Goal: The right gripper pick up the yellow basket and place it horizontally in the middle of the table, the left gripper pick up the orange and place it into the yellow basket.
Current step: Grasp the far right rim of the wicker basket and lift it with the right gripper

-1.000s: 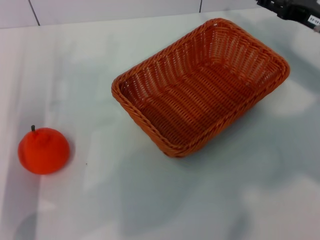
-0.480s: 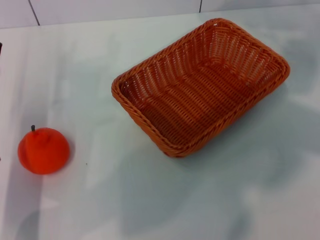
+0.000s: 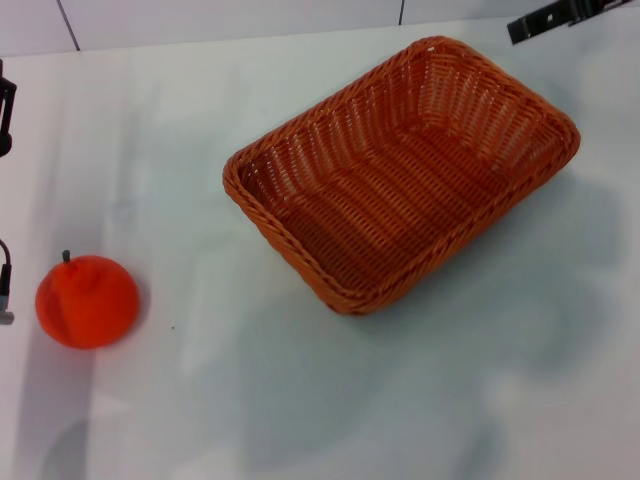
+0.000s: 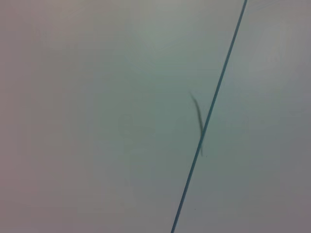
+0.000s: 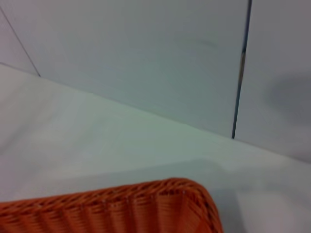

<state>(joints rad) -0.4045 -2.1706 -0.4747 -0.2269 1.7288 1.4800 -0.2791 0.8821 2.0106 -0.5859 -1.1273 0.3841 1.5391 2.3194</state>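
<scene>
The basket [image 3: 400, 180], orange-brown woven wicker, lies empty and slanted on the white table [image 3: 300, 400], right of the middle. One of its corners shows in the right wrist view [image 5: 146, 204]. The orange [image 3: 87, 300] sits at the near left with its dark stem up. A black part of my right gripper [image 3: 558, 14] shows at the top right edge, just beyond the basket's far corner and apart from it. Dark parts of my left gripper [image 3: 5, 110] show at the left edge, beyond the orange and apart from it.
A pale wall with dark seams stands behind the table [image 3: 230, 20]. It also shows in the right wrist view [image 5: 146, 58], and it fills the left wrist view [image 4: 97, 116]. Bare tabletop lies between the orange and the basket.
A black part of my right gripper has come back into view at the top right. Dark parts of my left arm have come in at the left edge. The basket and the orange have not moved.
</scene>
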